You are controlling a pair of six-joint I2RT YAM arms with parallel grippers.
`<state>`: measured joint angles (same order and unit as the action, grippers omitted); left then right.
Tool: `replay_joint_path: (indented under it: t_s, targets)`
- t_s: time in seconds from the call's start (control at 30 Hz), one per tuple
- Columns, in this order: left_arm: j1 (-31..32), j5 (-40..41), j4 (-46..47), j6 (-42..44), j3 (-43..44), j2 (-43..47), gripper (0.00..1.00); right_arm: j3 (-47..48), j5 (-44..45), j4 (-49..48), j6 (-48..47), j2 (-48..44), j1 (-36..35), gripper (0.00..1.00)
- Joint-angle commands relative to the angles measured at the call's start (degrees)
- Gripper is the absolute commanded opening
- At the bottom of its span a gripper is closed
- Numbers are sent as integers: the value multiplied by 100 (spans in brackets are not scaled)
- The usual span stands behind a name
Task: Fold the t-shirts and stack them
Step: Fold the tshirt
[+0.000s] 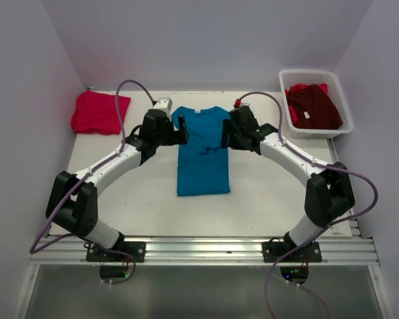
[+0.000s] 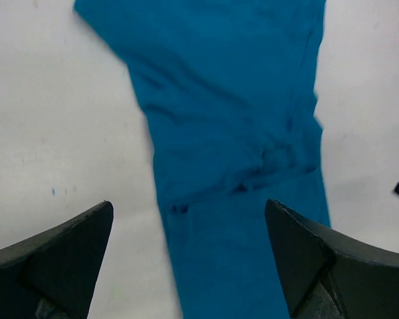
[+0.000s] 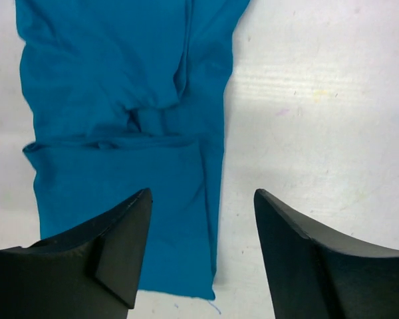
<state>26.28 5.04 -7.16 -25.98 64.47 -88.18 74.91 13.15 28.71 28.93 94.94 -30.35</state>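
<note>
My left claw (image 1: 182, 130) stands wide apart, nothing between the fingers, hovering over the left edge of the teal-blue t-shirt (image 1: 203, 156). From my left wrist the shirt (image 2: 233, 133) runs up the view between my two dark fingertips (image 2: 86, 239), with creases across its middle. My right claw (image 1: 225, 135) is also parted and holds nothing, at the shirt's right edge. In my right wrist view the cloth (image 3: 120, 100) lies folded narrow, flat on the white table (image 1: 272, 193), with my right claw (image 3: 202, 193) above its lower edge.

The pinkish-red t-shirt (image 1: 98, 111) lies folded at the far left corner. The dark maroon t-shirt (image 1: 314, 106) sits crumpled in the white basket (image 1: 342, 109) at far right. It shows a small pale tag, too small to read.
</note>
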Motion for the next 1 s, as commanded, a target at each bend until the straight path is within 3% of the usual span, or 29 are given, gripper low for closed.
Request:
replay_joint_path:
  t_s: [0.0,0.2,0.43,0.73,0.97]
  targets:
    - [17,-468,303,-214,-1004,538,100,-415,-751,-208,-63,-344,3,65]
    - [473,-828,277,-390,-2473,1671,100,-1558,-2120,-787,86,-800,-6,61]
    - [606,-1479,819,-557,-3598,2700,100,-2463,-2869,-1104,192,-1346,3,65]
    - [413,-2252,2067,-979,-4626,2078,100,-3272,-2985,-1657,500,-1416,3,64]
    - [307,-2657,2983,-1225,-4900,1480,100,-3483,-2914,-1939,596,-1241,3,63]
